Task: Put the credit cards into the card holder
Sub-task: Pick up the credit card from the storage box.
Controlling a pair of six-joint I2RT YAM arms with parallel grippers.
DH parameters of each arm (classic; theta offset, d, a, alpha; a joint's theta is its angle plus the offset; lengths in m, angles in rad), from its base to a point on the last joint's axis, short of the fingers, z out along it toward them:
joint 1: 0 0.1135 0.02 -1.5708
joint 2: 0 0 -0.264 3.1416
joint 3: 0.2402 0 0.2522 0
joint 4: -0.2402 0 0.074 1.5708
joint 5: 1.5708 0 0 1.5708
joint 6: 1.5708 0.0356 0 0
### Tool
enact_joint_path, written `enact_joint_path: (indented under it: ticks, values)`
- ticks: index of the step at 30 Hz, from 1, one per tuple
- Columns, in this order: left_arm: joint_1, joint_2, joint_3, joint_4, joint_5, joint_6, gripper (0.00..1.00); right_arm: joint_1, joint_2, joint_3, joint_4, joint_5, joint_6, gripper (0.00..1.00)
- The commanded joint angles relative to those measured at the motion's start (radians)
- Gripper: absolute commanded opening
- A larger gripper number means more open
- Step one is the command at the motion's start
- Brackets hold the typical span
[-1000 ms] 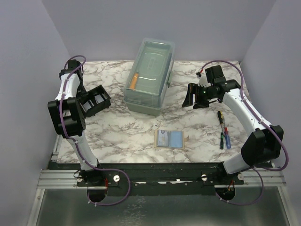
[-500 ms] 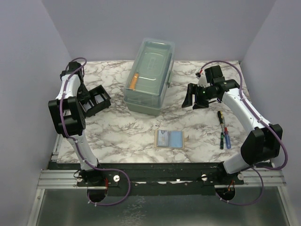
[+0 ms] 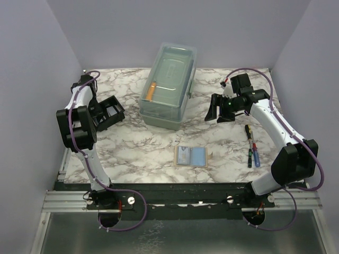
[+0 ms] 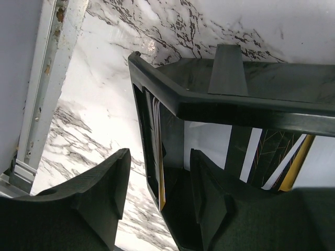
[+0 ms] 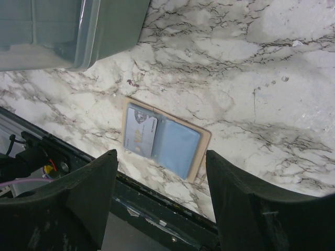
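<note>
The black card holder (image 3: 110, 111) stands at the left of the table. My left gripper (image 3: 99, 114) is at its left end. In the left wrist view the gripper (image 4: 160, 157) is open and straddles the end wall of the holder (image 4: 230, 107), with one finger outside and one inside, and marble shows between the outer finger and the wall. A thin card edge leans inside that wall. A grey card (image 3: 183, 156) and a light blue card (image 3: 198, 156) lie side by side on a tan pad. My right gripper (image 3: 214, 111) is open and empty in the air; its wrist view (image 5: 161, 157) shows the grey card (image 5: 139, 130) and the blue card (image 5: 178, 147) below.
A large clear lidded box (image 3: 169, 84) stands at the back centre. Three screwdrivers (image 3: 252, 148) lie at the right, beside the right arm. The tan pad (image 5: 204, 137) lies near the table's front edge (image 5: 157, 201). The left wall is close behind the left arm.
The left arm's upper links have shifted a little back and to the right; the card holder has not visibly moved. The right arm and the cards are as before.
</note>
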Motion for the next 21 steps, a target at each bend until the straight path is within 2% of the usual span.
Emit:
enact_joint_path:
  ticks: [1,9,21]
  values:
    - [0.003,0.007,-0.012,0.010,-0.015,0.017,0.52,-0.003,0.009,0.023,-0.013,-0.021,-0.015,0.71]
    - [0.003,-0.031,-0.017,-0.015,-0.046,0.043,0.41,-0.004,0.002,0.019,-0.011,-0.018,-0.015,0.71]
    - [0.003,-0.048,0.037,-0.064,-0.043,0.051,0.32,-0.004,-0.002,0.017,-0.008,-0.020,-0.015,0.70]
